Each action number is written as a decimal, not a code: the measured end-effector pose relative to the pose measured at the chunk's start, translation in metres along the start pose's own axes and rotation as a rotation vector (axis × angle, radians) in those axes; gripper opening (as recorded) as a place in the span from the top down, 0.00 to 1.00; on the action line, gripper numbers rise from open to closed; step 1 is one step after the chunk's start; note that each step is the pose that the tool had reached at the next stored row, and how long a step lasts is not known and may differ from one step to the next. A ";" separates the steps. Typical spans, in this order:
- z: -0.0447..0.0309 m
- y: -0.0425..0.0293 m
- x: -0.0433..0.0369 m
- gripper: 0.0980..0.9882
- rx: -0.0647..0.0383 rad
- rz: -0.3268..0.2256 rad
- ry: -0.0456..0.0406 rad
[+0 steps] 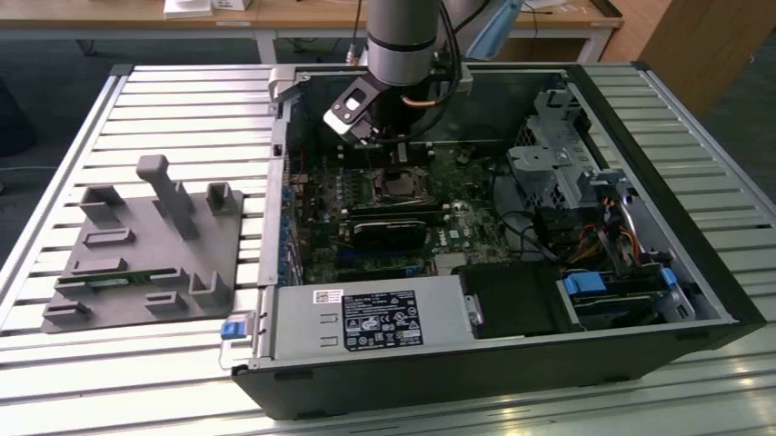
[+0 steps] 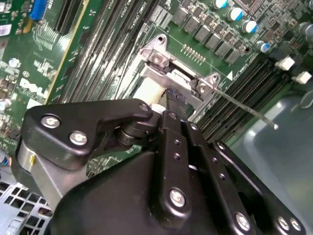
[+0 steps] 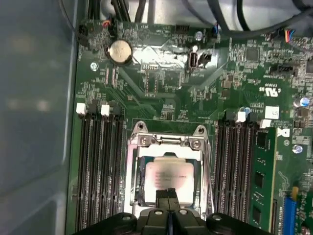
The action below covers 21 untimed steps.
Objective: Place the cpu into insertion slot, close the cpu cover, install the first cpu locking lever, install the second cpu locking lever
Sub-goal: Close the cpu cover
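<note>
1. Silvery-tan flat square cpu (image 3: 168,172) lies in the grey-rimmed square insertion slot (image 3: 133,171), between the green motherboard's (image 3: 161,83) black memory slots (image 3: 100,166).
2. Black gripper (image 3: 168,195), fingers pressed together, tips over the cpu.

On the slatted metal bench (image 1: 182,100) an open black computer case (image 1: 485,377) lies on its side, the arm (image 1: 401,41) hanging down into it with its jaws low over the green motherboard (image 1: 473,227) near the insertion slot (image 1: 394,186), while a grey fixture plate (image 1: 134,263) sits beside the case at the exterior view's left.
</note>
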<state>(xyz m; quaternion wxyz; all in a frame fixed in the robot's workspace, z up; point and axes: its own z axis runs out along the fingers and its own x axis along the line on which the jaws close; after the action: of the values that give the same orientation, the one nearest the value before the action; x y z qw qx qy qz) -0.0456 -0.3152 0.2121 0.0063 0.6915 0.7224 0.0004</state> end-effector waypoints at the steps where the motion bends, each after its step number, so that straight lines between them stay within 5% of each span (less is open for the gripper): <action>1: 0.0014 -0.0009 0.0001 0.99 0.000 0.000 -0.0001; 15: 0.0118 -0.0015 0.0002 0.99 0.001 0.000 -0.0001; 21: 0.0072 0.0012 0.0002 0.99 0.000 0.000 0.0014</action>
<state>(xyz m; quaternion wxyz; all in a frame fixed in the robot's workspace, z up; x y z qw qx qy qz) -0.0443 -0.3151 0.2049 0.0056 0.6915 0.7224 0.0007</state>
